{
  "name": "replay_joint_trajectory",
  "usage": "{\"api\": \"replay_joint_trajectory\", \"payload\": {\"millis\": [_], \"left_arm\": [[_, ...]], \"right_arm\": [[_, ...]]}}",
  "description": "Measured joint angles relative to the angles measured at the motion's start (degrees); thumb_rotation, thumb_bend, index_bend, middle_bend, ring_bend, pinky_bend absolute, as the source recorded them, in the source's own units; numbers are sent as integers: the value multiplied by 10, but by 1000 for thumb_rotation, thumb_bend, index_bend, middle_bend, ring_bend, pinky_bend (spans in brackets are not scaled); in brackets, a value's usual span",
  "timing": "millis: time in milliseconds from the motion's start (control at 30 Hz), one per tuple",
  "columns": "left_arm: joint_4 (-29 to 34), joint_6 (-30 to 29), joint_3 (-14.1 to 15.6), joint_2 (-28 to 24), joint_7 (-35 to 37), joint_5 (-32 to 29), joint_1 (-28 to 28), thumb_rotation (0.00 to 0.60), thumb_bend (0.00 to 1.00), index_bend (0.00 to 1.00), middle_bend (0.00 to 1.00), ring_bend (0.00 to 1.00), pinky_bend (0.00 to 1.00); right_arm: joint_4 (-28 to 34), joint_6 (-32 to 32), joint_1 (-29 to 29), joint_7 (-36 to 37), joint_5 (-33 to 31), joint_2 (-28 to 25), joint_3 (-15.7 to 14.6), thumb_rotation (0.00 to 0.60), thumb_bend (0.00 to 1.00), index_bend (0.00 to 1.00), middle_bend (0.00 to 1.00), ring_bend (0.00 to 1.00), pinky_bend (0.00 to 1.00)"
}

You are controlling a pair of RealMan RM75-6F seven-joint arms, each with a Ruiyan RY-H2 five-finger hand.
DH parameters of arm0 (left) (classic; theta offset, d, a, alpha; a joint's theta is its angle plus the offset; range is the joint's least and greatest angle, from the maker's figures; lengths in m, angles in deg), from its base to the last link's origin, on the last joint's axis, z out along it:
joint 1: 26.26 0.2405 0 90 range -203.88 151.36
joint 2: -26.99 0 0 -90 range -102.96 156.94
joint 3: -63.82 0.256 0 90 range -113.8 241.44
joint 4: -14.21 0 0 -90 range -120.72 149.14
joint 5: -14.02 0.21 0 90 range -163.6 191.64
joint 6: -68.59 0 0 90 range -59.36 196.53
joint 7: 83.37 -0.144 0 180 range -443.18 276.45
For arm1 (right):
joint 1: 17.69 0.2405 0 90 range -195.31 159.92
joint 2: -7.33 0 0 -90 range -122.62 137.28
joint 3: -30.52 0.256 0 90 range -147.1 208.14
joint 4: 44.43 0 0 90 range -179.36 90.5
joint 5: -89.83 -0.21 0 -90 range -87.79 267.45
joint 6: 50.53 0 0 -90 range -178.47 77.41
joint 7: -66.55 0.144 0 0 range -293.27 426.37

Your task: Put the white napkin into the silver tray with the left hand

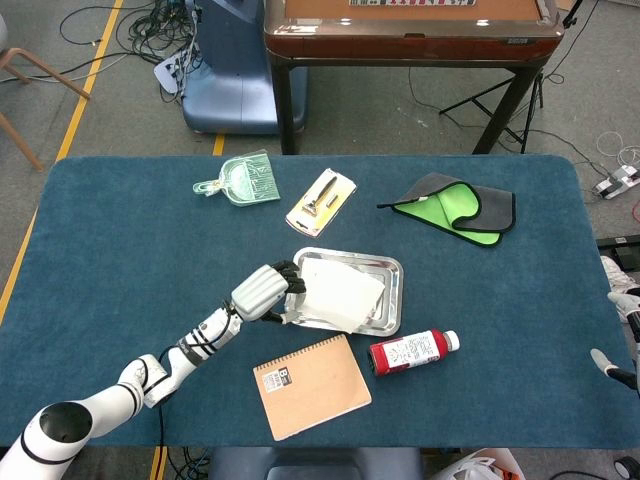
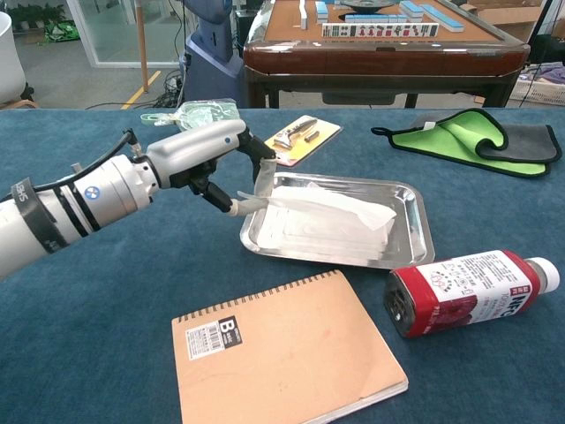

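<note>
The left hand [image 2: 231, 168] pinched the white napkin's [image 2: 327, 223] corner over the silver tray [image 2: 408, 201]; seemingly ready for release; the sheet lay inside.

The tray [image 2: 415, 231] sits mid-bench [image 1: 100, 240] with the napkin [image 2: 327, 221] lying in it; the left robot hand [image 2: 212, 163] pinches the napkin's left corner at the tray's left rim. The notebook [image 2: 287, 358] lies in front, the bottle [image 2: 468, 291] front-right, the cloth [image 1: 455, 208] behind right, the packaged razor [image 1: 321, 200] and small dustpan [image 1: 240, 180] behind left.
</note>
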Motion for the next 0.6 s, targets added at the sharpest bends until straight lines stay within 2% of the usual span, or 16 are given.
{"api": "replay_joint_trajectory", "payload": {"millis": [233,600], "left_arm": [[-42,-6,28,-1,3,15,-6,600,344,545,554,429,237],[-116,-39,56,5,-69,46,-18,600,340,516,535,409,237]], "right_arm": [[1,-1,-1,-2,1,0,1,600,79,243,262,194,189],[2,-3,-2,-2,2,0,1,600,79,242,263,194,189]]}}
